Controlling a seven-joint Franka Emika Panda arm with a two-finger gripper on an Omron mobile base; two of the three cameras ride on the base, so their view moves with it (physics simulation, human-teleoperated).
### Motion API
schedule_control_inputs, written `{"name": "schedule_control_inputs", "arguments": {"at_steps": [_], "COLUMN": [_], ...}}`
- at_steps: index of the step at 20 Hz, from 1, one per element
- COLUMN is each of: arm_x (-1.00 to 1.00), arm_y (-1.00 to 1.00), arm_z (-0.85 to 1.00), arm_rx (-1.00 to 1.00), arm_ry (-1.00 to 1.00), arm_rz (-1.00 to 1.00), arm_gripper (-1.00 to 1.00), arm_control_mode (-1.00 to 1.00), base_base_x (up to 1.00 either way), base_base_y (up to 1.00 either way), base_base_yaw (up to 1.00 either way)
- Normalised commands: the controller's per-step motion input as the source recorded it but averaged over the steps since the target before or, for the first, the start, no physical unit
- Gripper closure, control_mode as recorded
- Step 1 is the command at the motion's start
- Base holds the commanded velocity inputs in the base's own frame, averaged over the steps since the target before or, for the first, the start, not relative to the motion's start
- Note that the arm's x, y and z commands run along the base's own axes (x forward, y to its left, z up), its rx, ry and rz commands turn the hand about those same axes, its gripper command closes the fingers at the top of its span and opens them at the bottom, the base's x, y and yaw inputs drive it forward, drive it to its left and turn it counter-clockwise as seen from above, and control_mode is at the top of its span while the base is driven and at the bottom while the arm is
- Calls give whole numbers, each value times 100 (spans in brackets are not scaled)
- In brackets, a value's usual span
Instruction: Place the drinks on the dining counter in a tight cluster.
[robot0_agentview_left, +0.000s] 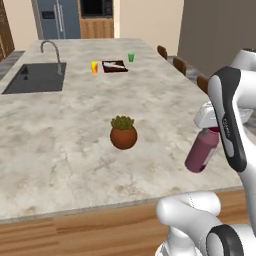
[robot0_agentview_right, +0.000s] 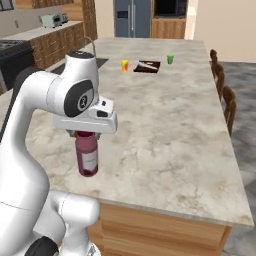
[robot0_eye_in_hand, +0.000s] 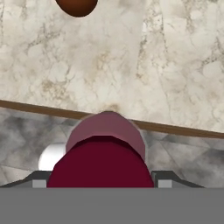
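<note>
Transport is the step in hand: the two-finger gripper (robot0_agentview_right: 86, 134) pinches the tall dark-red bottle with its maroon cap (robot0_agentview_left: 202, 150) by the neck, jaws spread wide around it, and the bottle hangs below them, tilted in the left base view, with its base apparently clear of the stone. In the hand view the maroon cap (robot0_eye_in_hand: 101, 168) sits between the jaws with the paler body beyond it, and under that runs the wooden edge of the large beige marble-topped dining counter (robot0_agentview_right: 165, 145). So the bottle seems to hang about over the counter's near edge, just beneath the jaws, not yet set down.

Ahead of the jaws, a little further onto the marble, stands the round brown plant pot with a green tuft (robot0_agentview_left: 123, 134). Well beyond it, at the far end, are a small yellow cup (robot0_agentview_left: 94, 67), a dark flat tray (robot0_agentview_left: 114, 66) and a small green cup (robot0_agentview_left: 131, 57); the sink (robot0_agentview_left: 35, 77) lies far off to the left of the jaws. I cannot pick out the other two drinks here.

My reading is that the next move calls for carrying the bottle forward over the marble, righting it, lowering until its base rests flat, then parting the jaws.
</note>
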Motion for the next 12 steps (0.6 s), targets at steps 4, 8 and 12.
{"name": "schedule_control_inputs", "arguments": {"at_steps": [4, 8, 12], "arm_x": [0, 0, 0], "arm_y": [0, 0, 0], "arm_z": [0, 0, 0], "arm_rx": [0, 0, 0], "arm_ry": [0, 0, 0], "arm_rz": [0, 0, 0], "arm_gripper": [100, 100, 100], "arm_control_mode": [100, 100, 100], "base_base_x": [41, 53, 100], "base_base_y": [-73, -18, -28], "base_base_yaw": [7, -2, -15]}}
